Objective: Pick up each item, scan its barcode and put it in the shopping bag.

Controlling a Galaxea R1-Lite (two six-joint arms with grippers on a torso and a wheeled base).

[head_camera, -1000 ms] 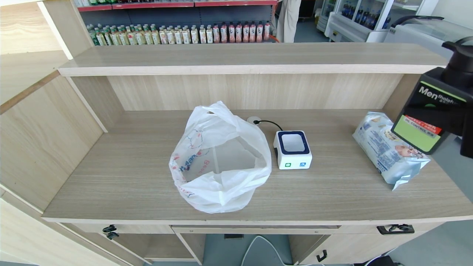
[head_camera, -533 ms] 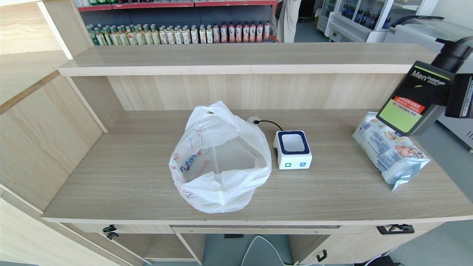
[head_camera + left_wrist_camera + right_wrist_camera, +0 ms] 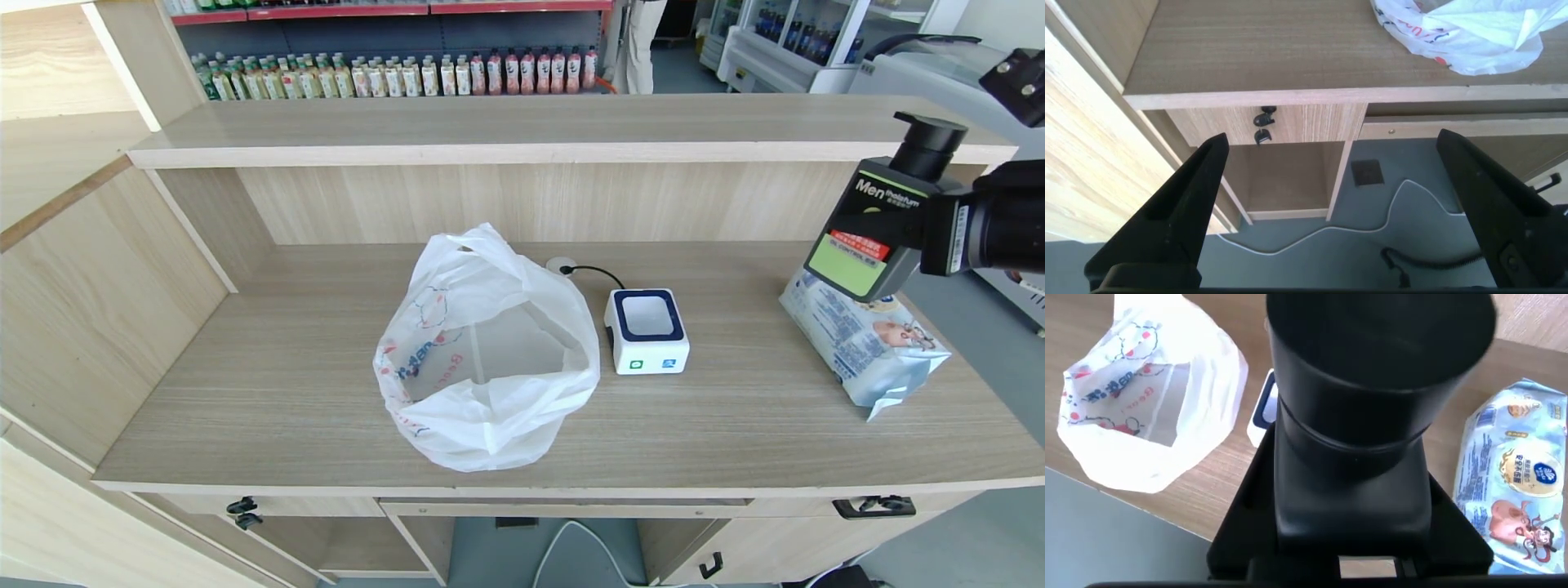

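One black pump bottle hangs tilted in the air over the right end of the counter, pump head uppermost and green label turned toward the middle. We see the right gripper pinching its body from the side, fingers pressed onto it. Just below the bottle a pale blue pack of wipes lies flat on the wood. Well apart from these, near the middle, we find the white barcode scanner, window up, its black cable running back. Just beside it, on its left, stands the white shopping bag, mouth open. The left gripper hangs higher than the counter's front edge, fingers spread wide.
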